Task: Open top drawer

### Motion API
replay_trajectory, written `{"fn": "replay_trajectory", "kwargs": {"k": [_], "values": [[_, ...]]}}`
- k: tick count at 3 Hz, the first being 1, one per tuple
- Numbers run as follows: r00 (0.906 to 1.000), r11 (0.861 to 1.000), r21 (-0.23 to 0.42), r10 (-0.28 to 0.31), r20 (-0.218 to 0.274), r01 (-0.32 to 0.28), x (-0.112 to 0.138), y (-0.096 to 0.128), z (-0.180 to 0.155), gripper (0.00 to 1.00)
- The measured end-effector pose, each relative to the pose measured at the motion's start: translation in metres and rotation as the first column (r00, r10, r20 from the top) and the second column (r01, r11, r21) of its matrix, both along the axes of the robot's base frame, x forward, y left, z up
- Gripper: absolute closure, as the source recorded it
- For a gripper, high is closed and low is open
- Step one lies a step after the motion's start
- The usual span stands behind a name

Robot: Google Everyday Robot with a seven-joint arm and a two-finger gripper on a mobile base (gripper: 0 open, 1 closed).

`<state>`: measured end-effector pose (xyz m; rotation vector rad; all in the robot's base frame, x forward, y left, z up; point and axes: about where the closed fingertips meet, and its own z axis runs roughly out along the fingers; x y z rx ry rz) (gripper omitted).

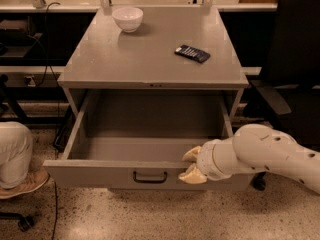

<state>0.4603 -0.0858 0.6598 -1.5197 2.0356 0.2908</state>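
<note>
The top drawer (100,174) of the grey metal cabinet (150,59) stands pulled far out, and its deep box is empty. Its small dark loop handle (149,176) sits in the middle of the front panel. My gripper (190,165) is at the right part of that front panel, to the right of the handle. Its two pale fingertips (191,154) pinch the panel, one above the panel's top rim and one in front of the panel. The white arm (270,151) comes in from the right.
A white bowl (128,18) and a dark flat device (192,53) lie on the cabinet top. A black office chair (295,69) stands to the right. A person's leg and shoe (15,159) are at the left, with cables by the cabinet's left side.
</note>
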Motion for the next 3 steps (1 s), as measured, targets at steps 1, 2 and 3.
{"fn": "replay_trajectory", "kwargs": {"k": [1,2,3], "values": [[1.0,1.0,-0.001,0.001,0.001,-0.001,-0.0005,0.0003,0.0007,0.84],[1.0,1.0,-0.003,0.003,0.003,-0.003,-0.0007,0.0014,0.0014,0.6],[1.0,1.0,-0.004,0.006,0.004,-0.006,-0.0009,0.0023,0.0022,0.36]]}}
